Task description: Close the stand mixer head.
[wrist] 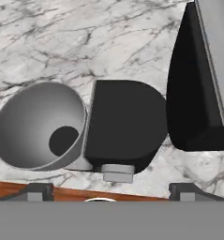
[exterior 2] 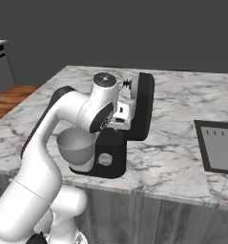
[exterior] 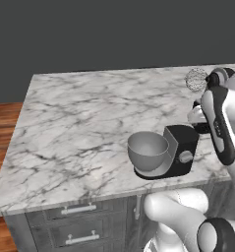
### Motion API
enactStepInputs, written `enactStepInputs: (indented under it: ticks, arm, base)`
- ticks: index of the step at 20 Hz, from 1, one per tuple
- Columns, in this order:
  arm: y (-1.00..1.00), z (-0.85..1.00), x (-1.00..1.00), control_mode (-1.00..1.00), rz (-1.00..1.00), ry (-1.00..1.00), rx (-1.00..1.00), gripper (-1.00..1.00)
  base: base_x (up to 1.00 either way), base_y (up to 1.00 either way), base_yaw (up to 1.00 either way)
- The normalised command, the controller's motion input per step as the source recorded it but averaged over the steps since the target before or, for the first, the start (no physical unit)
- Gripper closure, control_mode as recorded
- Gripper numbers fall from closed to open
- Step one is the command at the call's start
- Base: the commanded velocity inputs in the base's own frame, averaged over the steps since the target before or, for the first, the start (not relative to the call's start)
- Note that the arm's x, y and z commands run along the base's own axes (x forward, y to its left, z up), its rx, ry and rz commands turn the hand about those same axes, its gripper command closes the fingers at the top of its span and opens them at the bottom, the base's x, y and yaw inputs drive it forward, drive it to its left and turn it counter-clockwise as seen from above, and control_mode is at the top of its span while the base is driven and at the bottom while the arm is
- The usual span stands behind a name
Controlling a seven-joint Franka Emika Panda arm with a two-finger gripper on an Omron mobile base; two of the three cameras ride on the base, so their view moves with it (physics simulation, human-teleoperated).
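Black mixer head stood tilted up near the counter's front edge; the open gripper hovered alongside, likely needing a downward push.

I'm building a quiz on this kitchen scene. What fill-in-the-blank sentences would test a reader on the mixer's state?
1. The stand mixer head is tilted ____, not closed.
2. The grey metal bowl holds ____.
3. The mixer stands on a ____ counter.
4. In the hand view, the end effector has ____ between its fingertips.

Missing words: up; nothing; marble; nothing
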Motion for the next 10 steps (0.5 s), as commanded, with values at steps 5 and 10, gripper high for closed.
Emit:
enactStepInputs:
  ticks: [5, 10]
  arm:
    - [-1.00, 0.14, 0.04, -1.00, 0.14, 0.00, 0.00, -1.00]
    - [-1.00, -0.08, 0.15, -1.00, 0.28, -0.18, -0.01, -1.00]
  base:
    - [0.00, 0.00, 0.00]
    - [0.00, 0.00, 0.00]
